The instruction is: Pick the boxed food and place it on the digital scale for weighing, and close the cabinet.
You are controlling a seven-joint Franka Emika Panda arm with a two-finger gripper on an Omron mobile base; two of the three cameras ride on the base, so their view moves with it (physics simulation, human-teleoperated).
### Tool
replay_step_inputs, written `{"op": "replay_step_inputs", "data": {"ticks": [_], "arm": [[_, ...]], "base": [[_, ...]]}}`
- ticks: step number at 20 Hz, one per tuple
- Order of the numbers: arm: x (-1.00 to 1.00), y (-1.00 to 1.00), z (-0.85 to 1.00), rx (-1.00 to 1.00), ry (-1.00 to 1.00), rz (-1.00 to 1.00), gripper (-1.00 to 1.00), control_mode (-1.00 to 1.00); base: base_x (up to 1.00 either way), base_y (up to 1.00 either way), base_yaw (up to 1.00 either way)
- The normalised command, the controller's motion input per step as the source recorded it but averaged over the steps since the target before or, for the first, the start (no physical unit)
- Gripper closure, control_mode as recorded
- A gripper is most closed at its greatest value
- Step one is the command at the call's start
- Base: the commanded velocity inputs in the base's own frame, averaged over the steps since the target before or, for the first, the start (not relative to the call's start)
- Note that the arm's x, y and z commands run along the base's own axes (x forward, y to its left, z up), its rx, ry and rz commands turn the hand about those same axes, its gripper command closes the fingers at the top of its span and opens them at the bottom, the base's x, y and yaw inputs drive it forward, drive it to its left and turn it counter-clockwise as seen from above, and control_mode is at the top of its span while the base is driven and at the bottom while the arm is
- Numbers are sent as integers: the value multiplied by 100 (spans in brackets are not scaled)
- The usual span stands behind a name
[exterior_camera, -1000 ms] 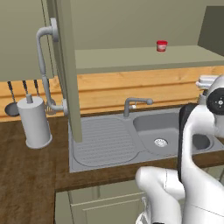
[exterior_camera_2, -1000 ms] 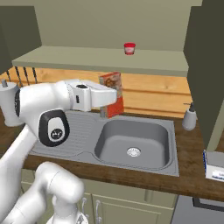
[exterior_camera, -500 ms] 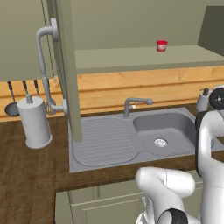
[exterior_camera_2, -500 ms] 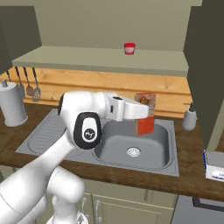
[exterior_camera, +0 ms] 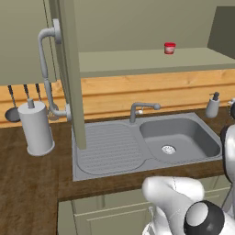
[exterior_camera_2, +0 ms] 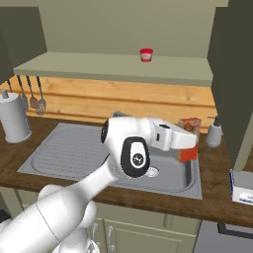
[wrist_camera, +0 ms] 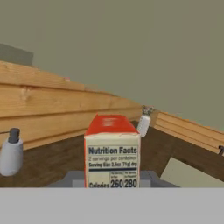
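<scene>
My pincer (exterior_camera_2: 190, 148) is closed on the boxed food (exterior_camera_2: 189, 147); I hold it in the air over the right end of the sink (exterior_camera_2: 64, 148), clear of every surface. In the hand view the carton (wrist_camera: 112, 151) stands upright directly ahead of my fingers, its nutrition panel facing me and its red top up.

Done, as I judge it: the carton is picked and off its resting place.

Outstanding, first item: the placing. A pale flat object (exterior_camera_2: 243, 187) lies on the counter to the right of my pincer and lower, at the frame edge; I take it for the digital scale but cannot confirm it. The carton is well apart from it. A soap dispenser (exterior_camera_2: 214, 133) stands just beyond my pincer, near the wall, and I should keep clear of it on the way across.

Outstanding, second item: the cabinet (exterior_camera: 69, 73). Its left door stands open, edge-on, far to the left of my pincer, with its curved handle (exterior_camera: 46, 69) outward. The shelf above and behind my pincer is exposed, with a small red-lidded jar (exterior_camera_2: 146, 54) on it. The closing is not begun.
</scene>
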Motion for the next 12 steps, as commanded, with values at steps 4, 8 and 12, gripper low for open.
{"op": "replay_step_inputs", "data": {"ticks": [4,8,12], "arm": [[9,-71,-30,5,0,0,100,-100],[7,-52,-29,1,0,-1,100,-100],[5,-31,-30,0,0,-2,100,-100]], "base": [[0,0,0],[0,0,0],[0,0,0]]}}
